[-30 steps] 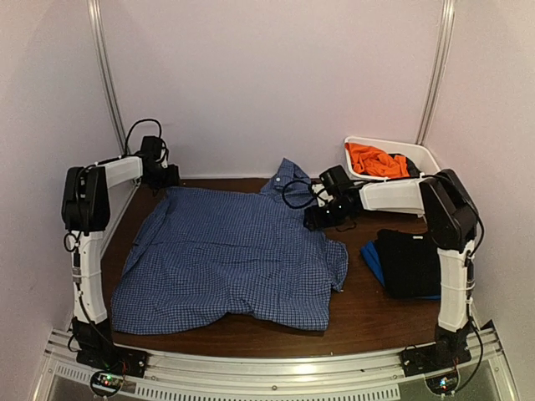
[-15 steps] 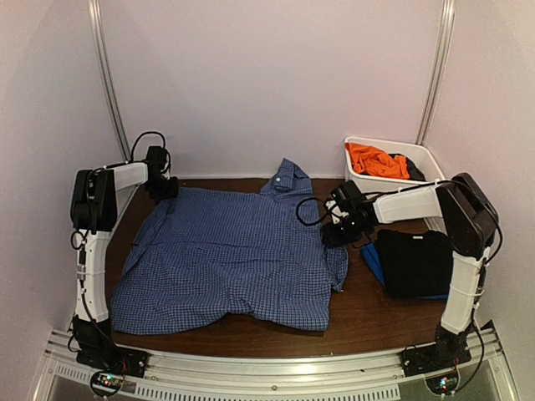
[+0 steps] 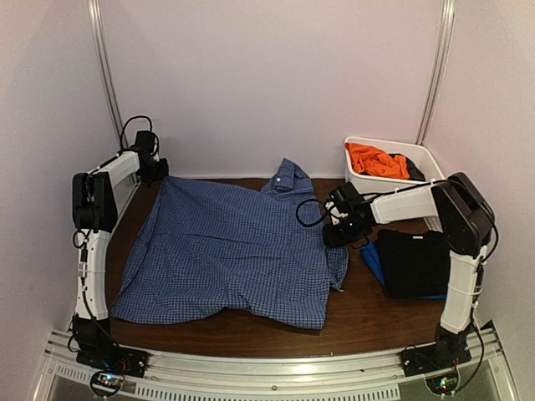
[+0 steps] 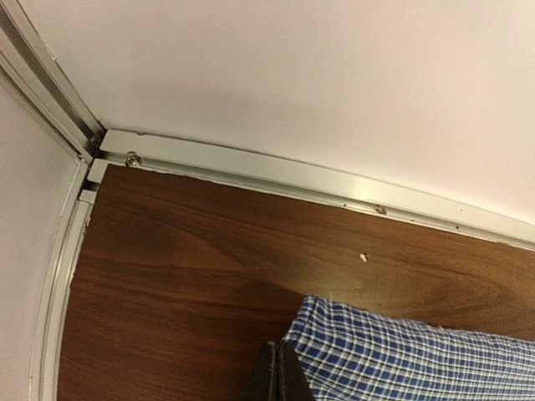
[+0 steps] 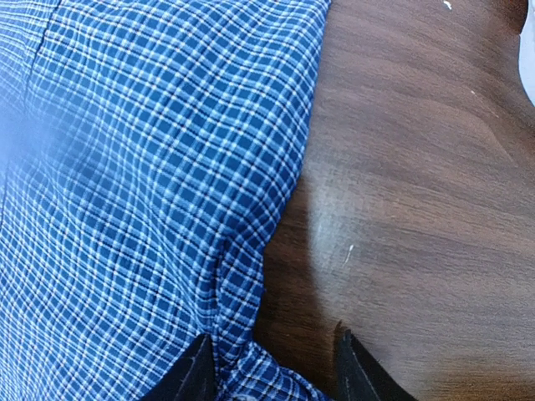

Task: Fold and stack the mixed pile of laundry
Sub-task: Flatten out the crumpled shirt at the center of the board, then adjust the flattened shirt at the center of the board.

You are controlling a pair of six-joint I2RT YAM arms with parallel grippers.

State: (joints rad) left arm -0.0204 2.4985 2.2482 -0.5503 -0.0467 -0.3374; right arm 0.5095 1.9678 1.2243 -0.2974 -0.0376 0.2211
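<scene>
L gripper (image 4: 280, 378) was pinched shut on a corner of the blue-check shirt (image 3: 234, 251), which lay spread to its right. R gripper (image 5: 272, 372) jaws stood apart, shirt hem between them, on wood table (image 5: 418, 209).

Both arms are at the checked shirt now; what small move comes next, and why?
Probably close the right gripper: its jaws stand apart astride the right edge of the checked shirt, while the left gripper is shut on its far left corner.

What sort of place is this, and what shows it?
Likely a robot lab test booth, not a home: plain walls close in a wooden table, and a metal rail carries the left arm and right arm.
</scene>
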